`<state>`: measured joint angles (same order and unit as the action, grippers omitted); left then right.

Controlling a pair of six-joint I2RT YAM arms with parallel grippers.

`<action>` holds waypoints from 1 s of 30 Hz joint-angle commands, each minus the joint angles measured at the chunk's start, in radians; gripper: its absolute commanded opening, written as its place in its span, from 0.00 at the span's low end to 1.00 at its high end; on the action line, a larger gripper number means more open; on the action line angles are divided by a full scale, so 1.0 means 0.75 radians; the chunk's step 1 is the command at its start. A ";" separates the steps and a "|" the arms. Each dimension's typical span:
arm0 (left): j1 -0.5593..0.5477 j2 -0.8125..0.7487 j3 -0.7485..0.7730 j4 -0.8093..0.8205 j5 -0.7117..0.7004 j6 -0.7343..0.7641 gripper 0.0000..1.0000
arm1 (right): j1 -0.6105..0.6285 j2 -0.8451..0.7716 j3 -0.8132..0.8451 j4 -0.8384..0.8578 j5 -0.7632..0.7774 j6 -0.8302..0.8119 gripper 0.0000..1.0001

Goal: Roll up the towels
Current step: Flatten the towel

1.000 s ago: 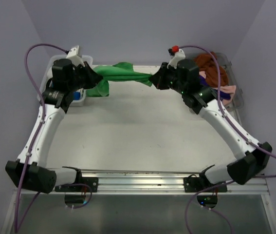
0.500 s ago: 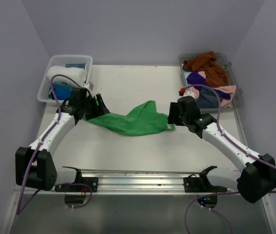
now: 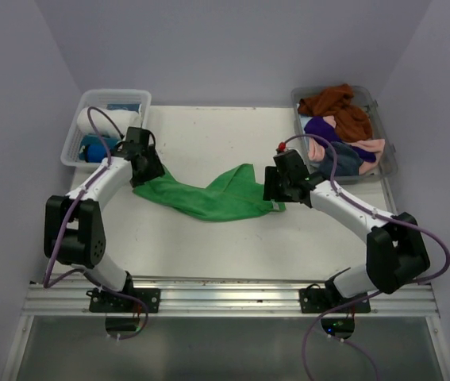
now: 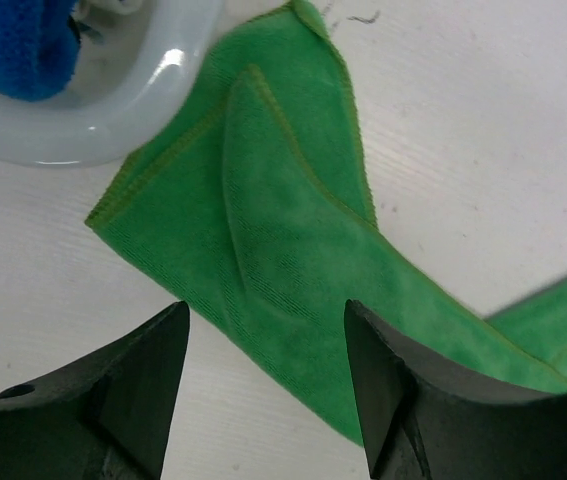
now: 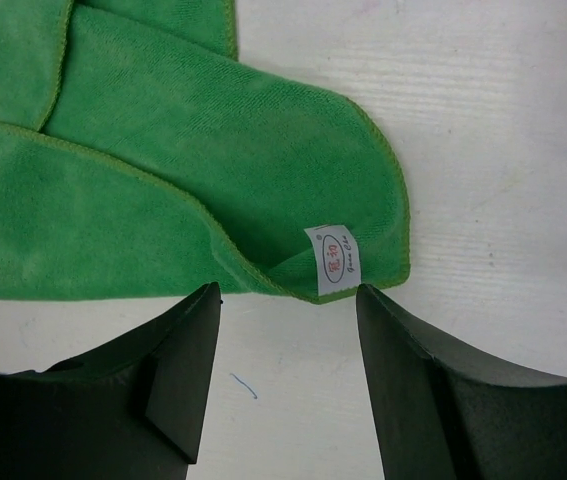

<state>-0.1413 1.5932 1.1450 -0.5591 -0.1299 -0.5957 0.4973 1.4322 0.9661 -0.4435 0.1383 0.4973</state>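
A bright green towel (image 3: 209, 198) lies crumpled and stretched sideways on the table, held by nothing. My left gripper (image 3: 148, 172) hovers over its left end, open, with green cloth (image 4: 283, 230) showing between the fingers (image 4: 138, 380). My right gripper (image 3: 275, 190) stands open just off the right corner, where a white label (image 5: 331, 262) sits on the green towel (image 5: 163, 170); bare table lies between its fingers (image 5: 178, 370). Rust-brown (image 3: 337, 107), purple (image 3: 320, 127), pink (image 3: 371, 147) and grey (image 3: 345, 164) towels are heaped in the tub.
The clear tub (image 3: 389, 163) stands at the back right. A white basket (image 3: 72, 151) at the back left holds a rolled white towel (image 3: 109, 119) and a blue one (image 3: 98, 148); its rim (image 4: 113, 110) lies close to the left gripper. Walls close in on three sides.
Both grippers came down and toward the near side from holding the green towel stretched in the air. They opened and let it go onto the table.
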 commanded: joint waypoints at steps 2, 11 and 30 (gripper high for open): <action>0.008 0.046 0.060 0.039 -0.215 -0.050 0.66 | 0.006 0.044 0.058 0.029 -0.078 0.016 0.60; 0.006 0.232 0.187 0.124 -0.307 -0.073 0.61 | 0.008 0.023 0.029 0.037 -0.101 0.030 0.61; 0.002 0.473 0.351 0.107 -0.375 -0.057 0.50 | 0.008 -0.016 0.041 -0.024 -0.137 0.026 0.62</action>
<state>-0.1425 1.9251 1.3720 -0.5068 -0.3710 -0.6479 0.4992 1.4624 0.9665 -0.4503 0.0494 0.5159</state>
